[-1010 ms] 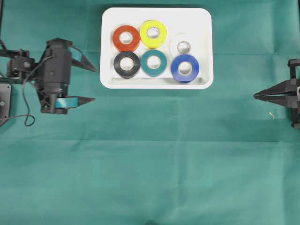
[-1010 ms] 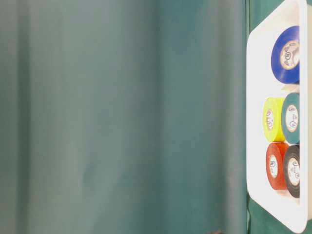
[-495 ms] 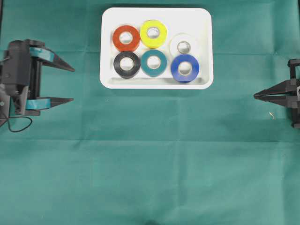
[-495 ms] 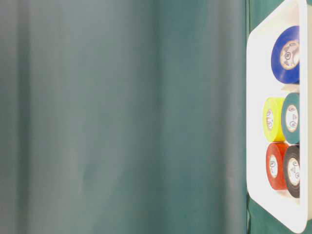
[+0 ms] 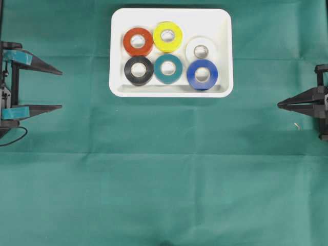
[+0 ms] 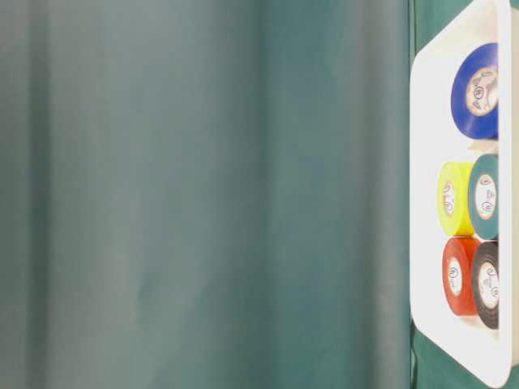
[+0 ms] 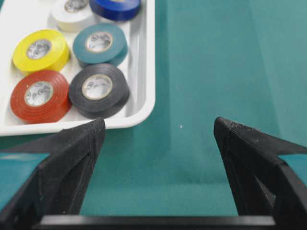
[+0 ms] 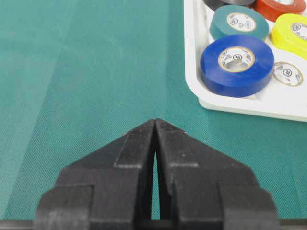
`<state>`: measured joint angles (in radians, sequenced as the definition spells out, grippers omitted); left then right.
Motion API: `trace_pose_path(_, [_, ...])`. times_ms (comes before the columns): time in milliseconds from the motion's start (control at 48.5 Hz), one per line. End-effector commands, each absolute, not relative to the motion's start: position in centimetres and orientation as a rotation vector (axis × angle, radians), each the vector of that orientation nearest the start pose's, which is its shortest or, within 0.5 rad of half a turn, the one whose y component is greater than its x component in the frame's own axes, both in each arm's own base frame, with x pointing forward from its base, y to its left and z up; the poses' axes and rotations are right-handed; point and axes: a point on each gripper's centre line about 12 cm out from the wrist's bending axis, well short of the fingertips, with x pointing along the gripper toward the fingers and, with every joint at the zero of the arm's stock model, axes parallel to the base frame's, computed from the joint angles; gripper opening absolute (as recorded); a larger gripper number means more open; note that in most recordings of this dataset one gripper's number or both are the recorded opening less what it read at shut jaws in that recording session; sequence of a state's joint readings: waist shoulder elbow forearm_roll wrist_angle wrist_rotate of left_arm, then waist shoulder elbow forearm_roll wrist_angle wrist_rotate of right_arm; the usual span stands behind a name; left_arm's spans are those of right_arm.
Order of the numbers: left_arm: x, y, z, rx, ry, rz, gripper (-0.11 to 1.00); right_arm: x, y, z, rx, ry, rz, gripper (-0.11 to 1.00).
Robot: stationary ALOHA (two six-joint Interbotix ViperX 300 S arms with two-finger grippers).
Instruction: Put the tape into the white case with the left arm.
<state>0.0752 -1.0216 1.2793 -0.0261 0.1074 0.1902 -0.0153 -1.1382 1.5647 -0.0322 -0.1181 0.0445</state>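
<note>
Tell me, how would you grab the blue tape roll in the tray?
From above, I'd guess. The blue tape roll lies flat in the white case, touching the white roll. One finger in its center hole, one outside toward the tray's right wall, where space remains.

White case (image 5: 225, 51) holding six tape rolls (image 5: 138, 41), left gripper (image 5: 59, 89) apparently spread
</note>
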Motion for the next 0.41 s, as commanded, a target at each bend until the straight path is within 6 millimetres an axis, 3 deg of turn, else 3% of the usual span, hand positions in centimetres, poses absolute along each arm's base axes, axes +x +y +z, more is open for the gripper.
trace_pose_path(0, [17.67,1.24,21.87,0.148,0.357,0.040,0.96,14.06,-0.19,15.12,0.016,0.294,-0.014,-0.09])
trace_pose_path(392, [17.37,1.22,21.50,0.148,0.359,0.040,0.96,14.06,-0.19,15.12,0.016,0.294,-0.014,-0.09])
